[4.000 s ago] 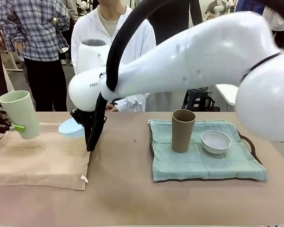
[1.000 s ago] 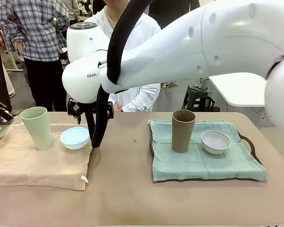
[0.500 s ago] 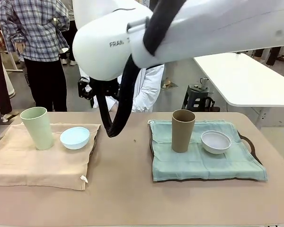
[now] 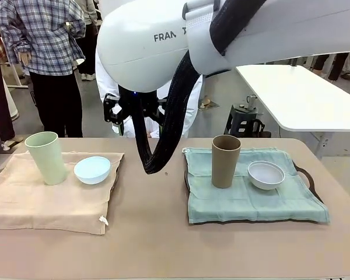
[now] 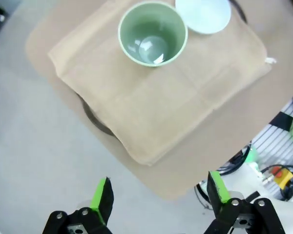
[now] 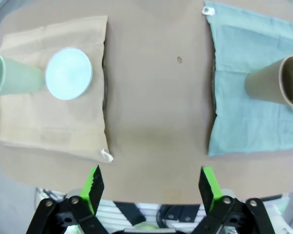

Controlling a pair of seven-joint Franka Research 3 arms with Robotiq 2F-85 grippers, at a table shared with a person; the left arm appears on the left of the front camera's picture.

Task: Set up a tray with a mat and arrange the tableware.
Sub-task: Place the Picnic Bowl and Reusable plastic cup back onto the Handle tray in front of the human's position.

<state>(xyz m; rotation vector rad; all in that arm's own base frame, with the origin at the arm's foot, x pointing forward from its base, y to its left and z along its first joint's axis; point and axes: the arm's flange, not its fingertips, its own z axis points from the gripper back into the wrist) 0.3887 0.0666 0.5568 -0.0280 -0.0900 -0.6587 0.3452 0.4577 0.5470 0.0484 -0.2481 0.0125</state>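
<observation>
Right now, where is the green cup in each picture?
Front view: the pale green cup stands at far left on the tan mat.
Left wrist view: top middle, seen from above.
Right wrist view: far left edge, lying sideways in the picture.
Shared landmark: the light blue bowl right beside it.

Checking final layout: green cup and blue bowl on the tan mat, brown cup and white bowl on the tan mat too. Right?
Not quite. The brown cup and white bowl stand on the teal mat, as the front view shows. The green cup and blue bowl are on the tan mat.
</observation>
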